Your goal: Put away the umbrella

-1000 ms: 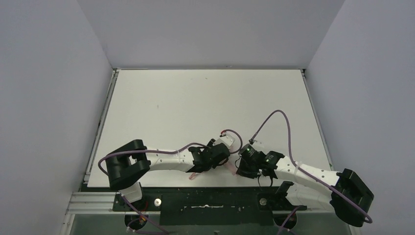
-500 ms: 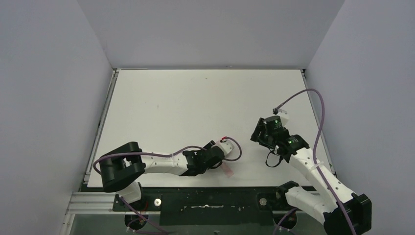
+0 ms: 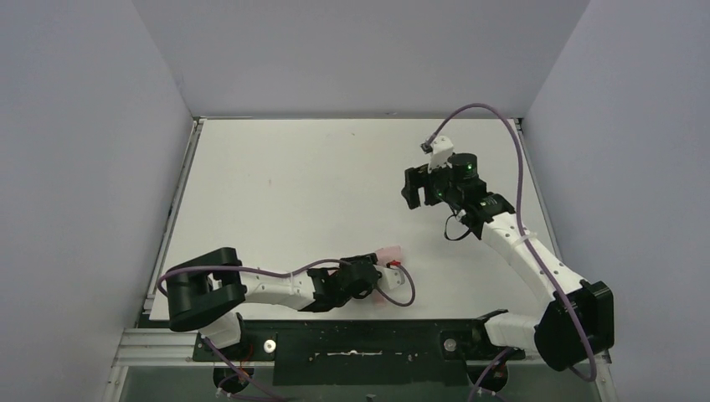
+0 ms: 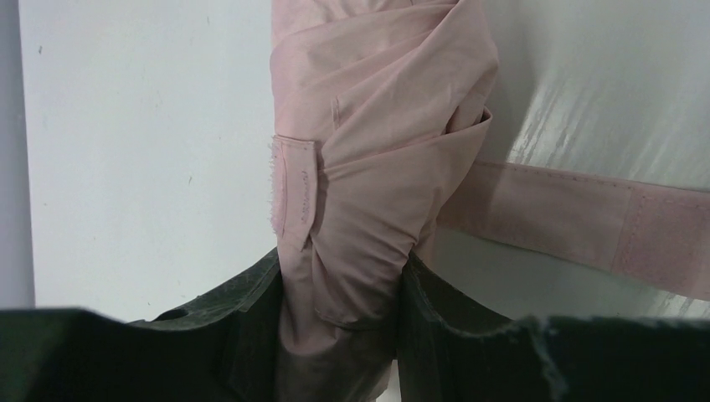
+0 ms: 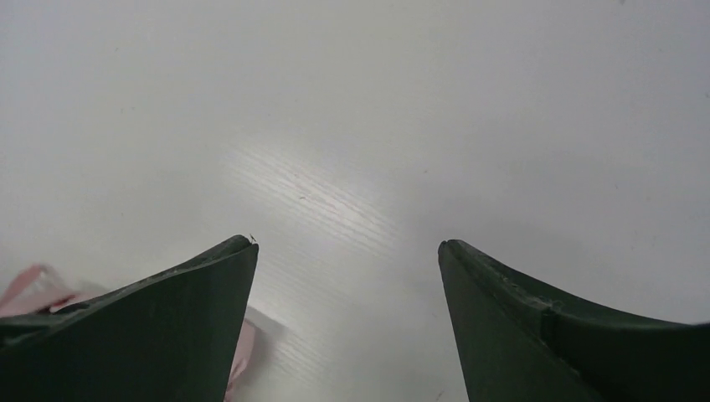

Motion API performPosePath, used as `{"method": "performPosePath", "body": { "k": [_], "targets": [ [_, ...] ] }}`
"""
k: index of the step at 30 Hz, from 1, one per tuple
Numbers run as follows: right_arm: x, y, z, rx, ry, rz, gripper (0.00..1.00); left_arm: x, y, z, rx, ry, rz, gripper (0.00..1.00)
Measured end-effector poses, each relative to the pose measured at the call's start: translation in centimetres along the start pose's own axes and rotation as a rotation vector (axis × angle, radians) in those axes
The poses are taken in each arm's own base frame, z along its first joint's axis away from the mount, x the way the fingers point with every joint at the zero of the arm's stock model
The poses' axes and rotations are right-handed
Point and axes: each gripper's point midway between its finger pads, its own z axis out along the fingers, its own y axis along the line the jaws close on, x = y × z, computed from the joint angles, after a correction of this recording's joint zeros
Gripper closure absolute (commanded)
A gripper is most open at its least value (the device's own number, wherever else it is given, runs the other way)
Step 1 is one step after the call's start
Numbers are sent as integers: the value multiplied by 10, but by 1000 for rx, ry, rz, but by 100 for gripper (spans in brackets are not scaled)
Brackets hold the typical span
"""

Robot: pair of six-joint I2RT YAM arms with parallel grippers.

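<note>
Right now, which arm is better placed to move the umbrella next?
Probably the left: the left gripper is shut on the umbrella, at the near edge of the table. The right gripper hangs open and empty, far off above it.

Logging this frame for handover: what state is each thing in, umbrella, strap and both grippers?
Umbrella: folded, fabric gathered, clamped at one end.
Strap: unfastened, trailing loose.
Left gripper: shut on the umbrella.
Right gripper: open, empty.
</note>
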Motion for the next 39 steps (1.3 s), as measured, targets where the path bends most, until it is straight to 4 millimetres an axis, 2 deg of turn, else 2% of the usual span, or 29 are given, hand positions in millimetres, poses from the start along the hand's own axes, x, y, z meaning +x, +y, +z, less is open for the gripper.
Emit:
{"method": "performPosePath", "body": {
  "k": [3,7,11,17,24,32,39],
  "targets": [
    [11,16,10,-150,36,-166,15,-2,-1,0,0,-24,67,100],
    [31,39,11,-384,132,-359,15,-5,-3,1,-4,-50,142,100],
    [48,60,6,-617,241,-484,15,-10,-6,4,-27,-75,222,100],
    [96,77,-16,-822,389,-562,15,-14,-10,6,-60,-101,301,100],
    [125,93,-28,-927,425,-604,15,-16,-12,7,-71,-106,330,100],
    [152,101,-22,-972,456,-617,15,-16,-15,7,-76,-107,342,100],
    [173,100,-16,-977,508,-609,17,-16,-16,7,-76,-111,343,100]
  ]
}}
